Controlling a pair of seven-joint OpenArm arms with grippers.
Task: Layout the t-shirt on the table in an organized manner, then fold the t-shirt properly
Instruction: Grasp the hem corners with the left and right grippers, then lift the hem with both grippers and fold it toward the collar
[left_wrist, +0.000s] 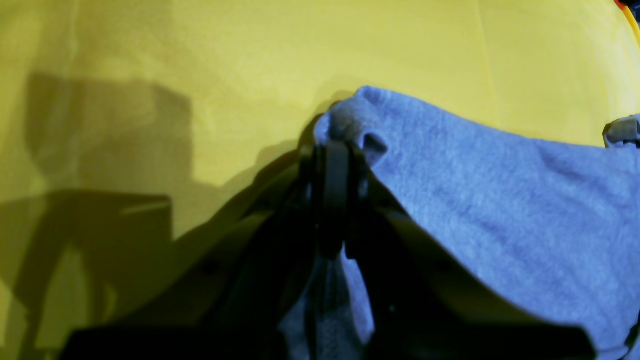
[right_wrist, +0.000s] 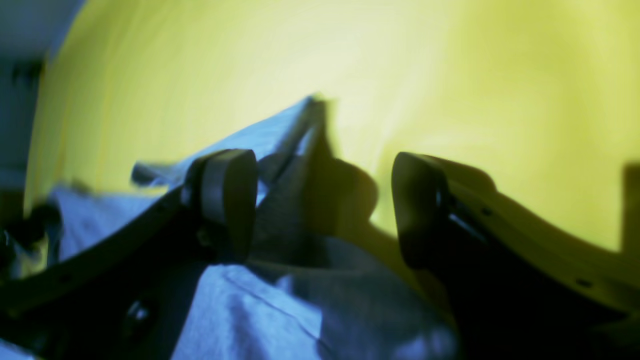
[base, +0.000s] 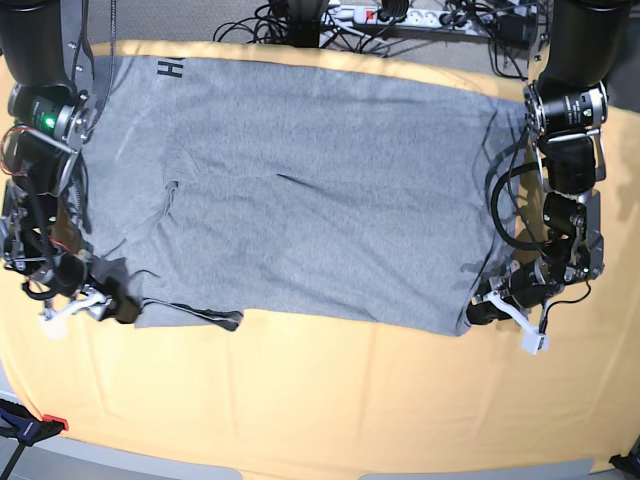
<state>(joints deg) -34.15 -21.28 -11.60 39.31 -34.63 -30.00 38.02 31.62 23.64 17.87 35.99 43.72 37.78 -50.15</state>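
Left gripper (left_wrist: 336, 150) pinches the fuzzy grey shirt's (base: 300, 190) corner; we see the right gripper (right_wrist: 320, 200) gaping over a rumpled hem, shirt flat on the table (base: 330, 400).

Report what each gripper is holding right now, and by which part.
The left gripper is shut on the t-shirt, pinching a bunched corner of its near edge. The right gripper holds nothing: its jaws stand open over the cloth.
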